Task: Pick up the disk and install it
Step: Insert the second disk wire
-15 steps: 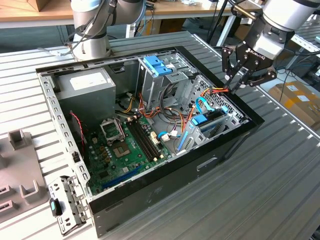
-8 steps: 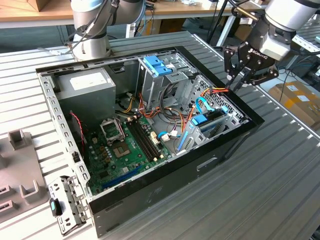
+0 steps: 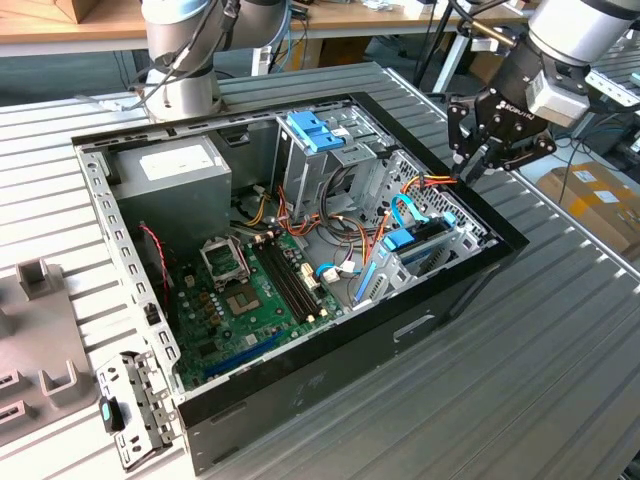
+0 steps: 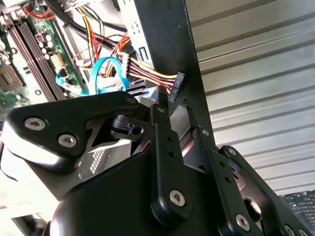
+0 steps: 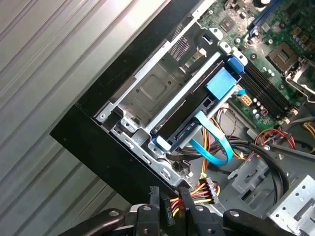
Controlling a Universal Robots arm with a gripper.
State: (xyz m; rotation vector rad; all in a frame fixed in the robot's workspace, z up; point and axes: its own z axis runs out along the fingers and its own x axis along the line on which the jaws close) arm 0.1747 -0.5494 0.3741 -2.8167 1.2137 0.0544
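Note:
The disk (image 5: 183,114) is a dark flat slab standing on edge in the drive bay, held in a blue carrier (image 5: 221,81) inside the open computer case (image 3: 330,370). In the exterior view the disk (image 3: 424,233) lies at the case's right end. My gripper (image 3: 468,172) hovers over the case's black right rim, just above that bay. In both wrist views its fingers stand apart near a black power connector (image 4: 176,85) on red, yellow and orange wires (image 5: 206,189). The gripper (image 5: 168,206) is part open near that connector, clear of the disk.
A blue flat data cable (image 5: 212,143) loops beside the bay. A metal cage with a blue top (image 3: 315,130), a grey power supply (image 3: 170,168) and the green motherboard (image 3: 250,290) fill the case. The arm's base (image 3: 185,70) stands behind it. Grey fixtures (image 3: 40,350) lie left.

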